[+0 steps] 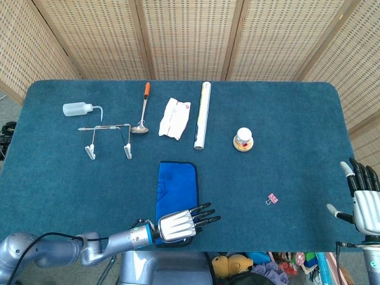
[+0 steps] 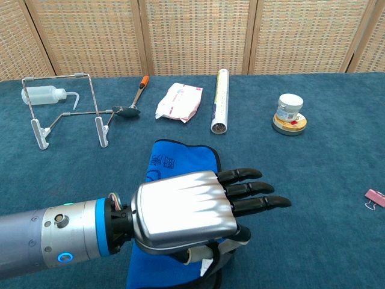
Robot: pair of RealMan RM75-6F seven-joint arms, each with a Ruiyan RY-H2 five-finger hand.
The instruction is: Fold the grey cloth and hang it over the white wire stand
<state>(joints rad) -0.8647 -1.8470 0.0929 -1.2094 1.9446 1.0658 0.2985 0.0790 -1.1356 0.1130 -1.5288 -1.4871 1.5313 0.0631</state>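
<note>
While fingers splay, the left hand point(image 2: 192, 217) covers the cloth's point(image 2: 180, 159) near end.

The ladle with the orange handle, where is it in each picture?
Head view: the ladle lies at the upper left, just right of the white wire stand.
Chest view: the ladle is at the upper left, behind the stand's right foot.
Shared landmark: the white packet lies to its right.
</note>
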